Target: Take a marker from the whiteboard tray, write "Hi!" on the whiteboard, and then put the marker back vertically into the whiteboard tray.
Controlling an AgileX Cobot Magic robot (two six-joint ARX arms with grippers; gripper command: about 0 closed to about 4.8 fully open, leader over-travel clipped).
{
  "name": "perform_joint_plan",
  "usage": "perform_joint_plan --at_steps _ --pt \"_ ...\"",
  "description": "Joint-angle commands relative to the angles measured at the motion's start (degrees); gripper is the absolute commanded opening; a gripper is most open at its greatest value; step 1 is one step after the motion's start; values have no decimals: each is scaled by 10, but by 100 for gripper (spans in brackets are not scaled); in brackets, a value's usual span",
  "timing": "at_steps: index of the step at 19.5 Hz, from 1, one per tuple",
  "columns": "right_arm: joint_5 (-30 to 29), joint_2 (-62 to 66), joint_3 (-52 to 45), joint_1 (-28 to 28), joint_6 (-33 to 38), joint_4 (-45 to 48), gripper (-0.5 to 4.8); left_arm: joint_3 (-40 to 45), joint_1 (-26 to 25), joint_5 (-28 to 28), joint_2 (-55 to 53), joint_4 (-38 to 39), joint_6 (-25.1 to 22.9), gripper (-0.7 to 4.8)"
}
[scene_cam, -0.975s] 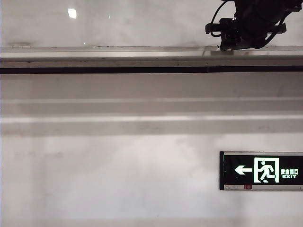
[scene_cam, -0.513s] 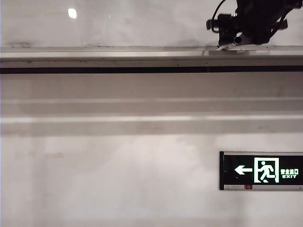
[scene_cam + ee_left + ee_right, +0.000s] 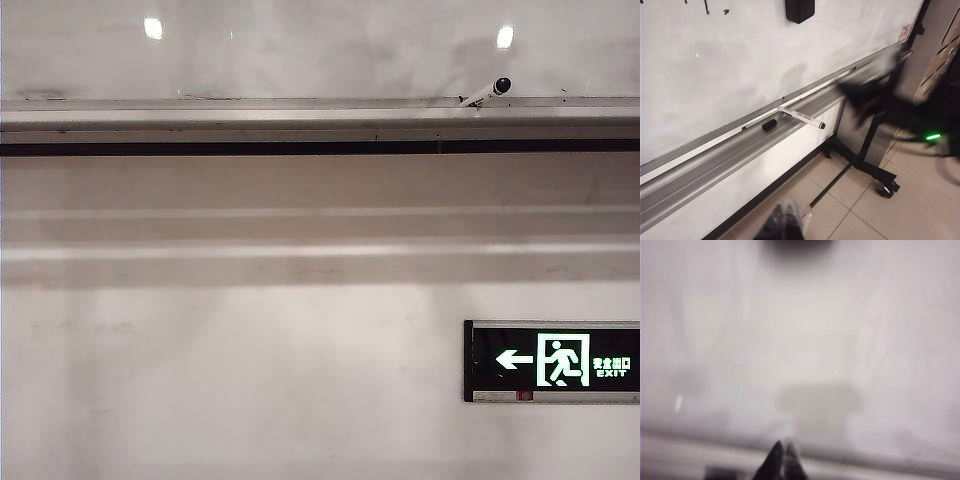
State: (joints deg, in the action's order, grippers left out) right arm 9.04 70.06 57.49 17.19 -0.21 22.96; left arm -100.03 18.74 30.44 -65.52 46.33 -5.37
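Note:
The marker [image 3: 487,92] rests slanted on the whiteboard tray [image 3: 250,115] at the right, black cap up and nothing holding it. In the left wrist view the marker [image 3: 801,117] lies crosswise on the tray [image 3: 700,165], one end jutting past the front lip. The whiteboard [image 3: 300,50] rises behind it. My right gripper [image 3: 784,452] is shut and empty in front of the blurred whiteboard [image 3: 790,340], out of the exterior view. My left gripper [image 3: 785,220] is held high, fingers together, well away from the tray.
A small black cylinder [image 3: 769,125] lies in the tray beside the marker. A black eraser [image 3: 800,10] sticks to the board. The right arm [image 3: 875,97] is a dark blur near the wheeled board stand [image 3: 860,160]. A lit exit sign [image 3: 552,360] hangs below.
The right arm, over the marker at the tray a second ago, has let it go and pulled out of the exterior view. The marker stays leaning on the tray.

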Motion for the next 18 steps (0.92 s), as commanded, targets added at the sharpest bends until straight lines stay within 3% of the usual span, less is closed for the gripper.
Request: perform_joint_plan --at_steps 1,5,9,15,18 --pt "26 -96 4 0 2 -45 -1 -1 0 2 15 -5 -2 -6" --pt "26 -216 -5 0 2 -192 -1 3 0 -36 40 43 -54 -6" --pt "24 -330 -106 0 2 -211 -1 86 0 -79 105 30 -60 -6" --pt "-39 -467 -271 1 2 -215 -1 321 0 -96 267 -129 -58 -6" --pt "-37 -511 -332 1 2 -223 0 415 0 -140 340 -181 -22 -6"
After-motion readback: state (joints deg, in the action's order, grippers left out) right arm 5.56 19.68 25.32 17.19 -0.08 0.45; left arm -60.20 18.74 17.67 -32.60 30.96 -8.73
